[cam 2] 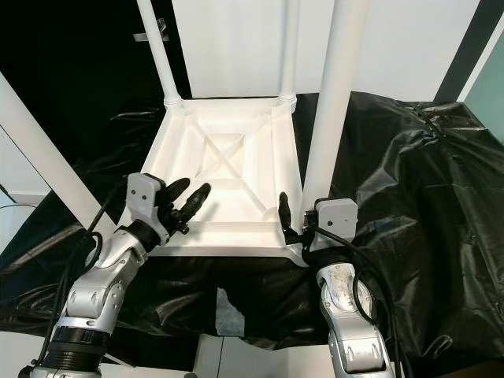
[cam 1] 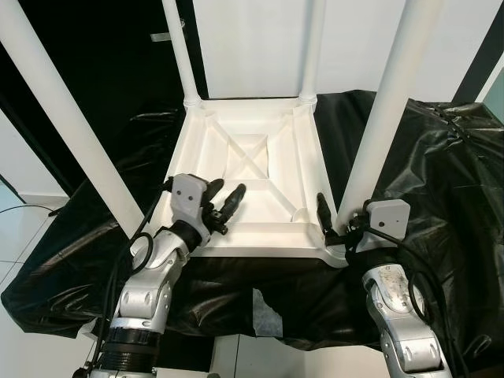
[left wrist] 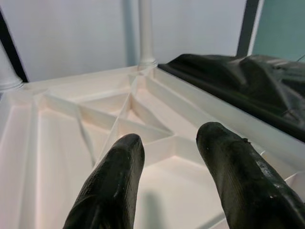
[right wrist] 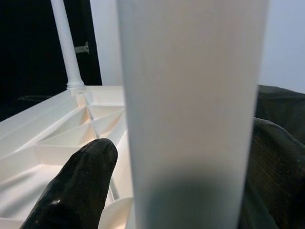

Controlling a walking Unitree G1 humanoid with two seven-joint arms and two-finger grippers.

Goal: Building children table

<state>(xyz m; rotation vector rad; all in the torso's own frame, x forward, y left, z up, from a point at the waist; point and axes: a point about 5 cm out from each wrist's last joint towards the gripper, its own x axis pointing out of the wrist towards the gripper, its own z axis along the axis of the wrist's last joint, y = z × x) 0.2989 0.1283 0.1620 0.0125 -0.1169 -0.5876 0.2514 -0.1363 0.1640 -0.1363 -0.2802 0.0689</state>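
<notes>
Upside-down white table (cam 1: 252, 153) at frame center on black sheet (cam 1: 441, 173), right gripper (cam 1: 335, 220) open round the near-right leg (cam 1: 386, 110), left gripper (cam 1: 223, 201) hovering fingers apart over the underside.

Four upright legs (cam 1: 386, 110) fence the open tabletop underside (cam 1: 252, 157) (ribbed).

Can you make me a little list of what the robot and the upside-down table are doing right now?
table: white table top lies upside down on a black sheet, ribs facing up
legs: four white legs stand up from its corners
right gripper: fingers on either side of the near right leg, low down by the corner
left gripper: open, holding nothing, hovering over the near left part of the table top
near left leg: leans outward, not held
</notes>
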